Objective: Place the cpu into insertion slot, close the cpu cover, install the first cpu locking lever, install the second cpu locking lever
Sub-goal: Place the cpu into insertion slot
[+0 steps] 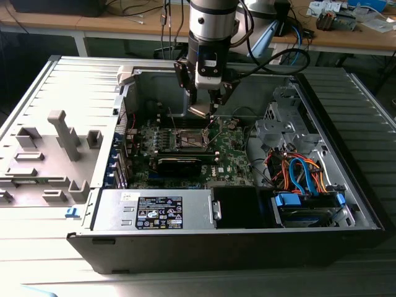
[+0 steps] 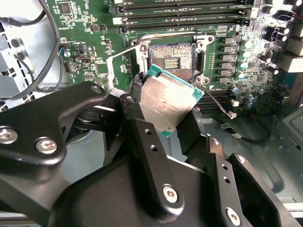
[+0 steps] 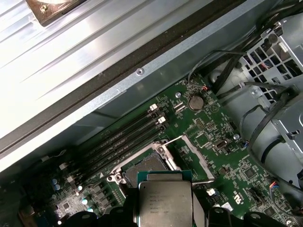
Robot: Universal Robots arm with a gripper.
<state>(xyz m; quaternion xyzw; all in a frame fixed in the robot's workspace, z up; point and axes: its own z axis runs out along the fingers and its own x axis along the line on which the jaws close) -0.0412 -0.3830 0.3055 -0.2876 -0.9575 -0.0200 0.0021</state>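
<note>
Pinching flat, silvery cpu [image 2: 163, 101] — square-cornered.

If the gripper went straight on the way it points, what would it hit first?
Probably the insertion slot: the gripper points at it, with the cpu held between. Depth is unclear.

Grey ribbed table [image 1: 37, 266] carries open PC case [image 1: 235, 244], lying on its side. Grey plastic fixture blocks [image 1: 65, 139] stand on table just beside case, exterior view's left. Wood bench [image 1: 124, 28] w/ clutter behind case.
</note>
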